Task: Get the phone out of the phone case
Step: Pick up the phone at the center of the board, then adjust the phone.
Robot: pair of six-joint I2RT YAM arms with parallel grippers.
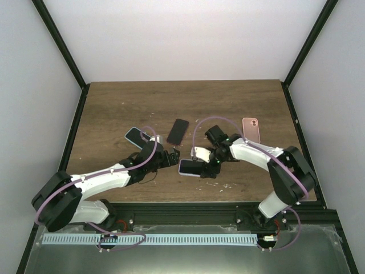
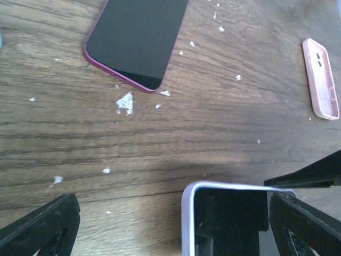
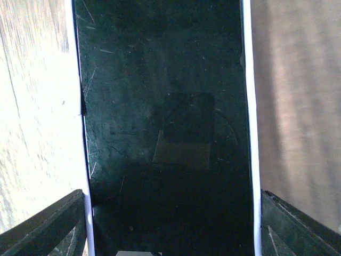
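The phone (image 3: 165, 106) is still fully seated in its lavender phone case (image 2: 187, 224). The case rim runs unbroken down both long sides of the dark screen in the right wrist view, and no corner looks lifted. It is held just off the wooden table (image 1: 114, 108), near the front edge and about mid-width, between the two arms. The right gripper (image 3: 173, 210) straddles it across its width, with a finger against each long side of the case, so it appears to be clamped on the cased phone rather than hanging loose above it. The left gripper (image 1: 173, 157) sits just left of the case's end with its jaws spread wide and holding nothing. One corner of the case shows between its fingers in its own wrist view. Farther back lie a bare dark phone with a magenta rim (image 1: 178, 131), an empty pink case (image 1: 251, 129) to the right, and a blue-cased phone (image 1: 136, 136) to the left. I judge the task to be at the bracing stage: the peeling and pulling out are all still to do.
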